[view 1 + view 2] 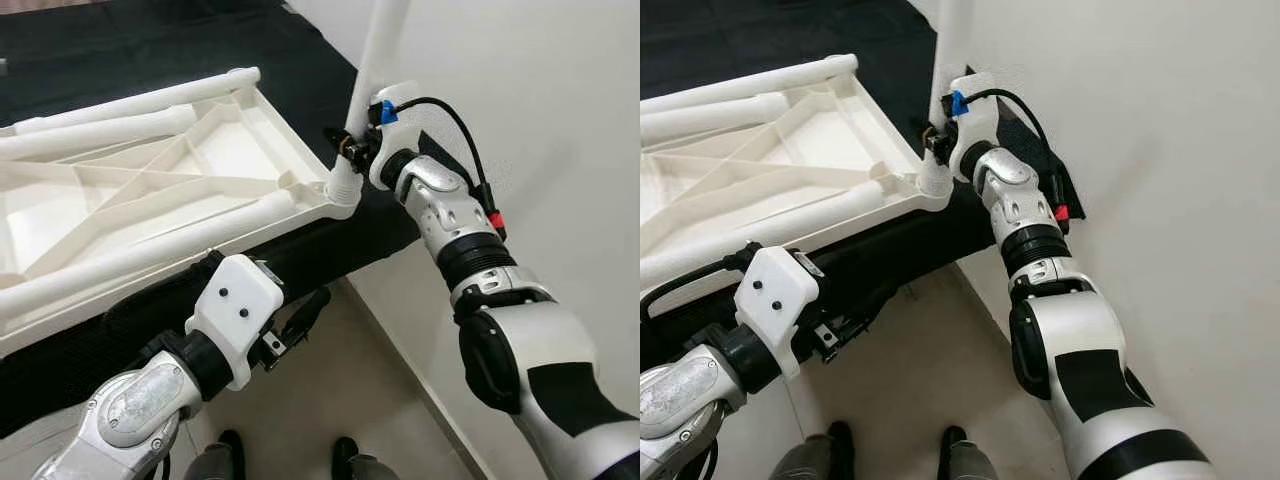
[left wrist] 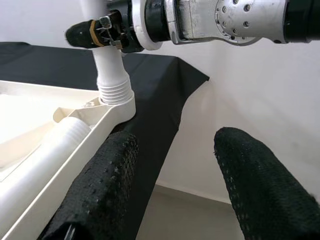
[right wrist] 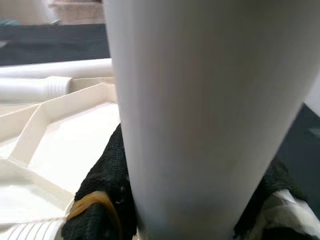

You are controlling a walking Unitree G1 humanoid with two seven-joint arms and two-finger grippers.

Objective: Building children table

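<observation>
Fingers of our right gripper (image 1: 350, 148) are clamped around the upright table leg (image 1: 378, 55) just above its ribbed threaded collar, a low hold that we judge gives the best control for turning or steadying the leg in its seat. The leg stands vertical in the corner socket (image 1: 340, 195) of the tabletop (image 1: 150, 190), and in the left wrist view the ribbed end sits down in the socket ring, so we take the step in hand to be seating or tightening this leg; how far it is home we cannot tell.

Our left gripper (image 1: 300, 320) hangs below the near edge of the tabletop, fingers (image 2: 95, 190) spread apart and gripping nothing, near the rim but not touching it. We judge it is placed there to brace the top if it shifts.

The tabletop lies upside down, ribbed underside up, on a black cloth (image 1: 130, 40) over a raised surface, its corner reaching the cloth's edge beside the white wall (image 1: 560, 90). Three other legs (image 1: 130, 110) lie flat across the tabletop, two along the far side and one along the near side, presumably kept within reach for the remaining corners
</observation>
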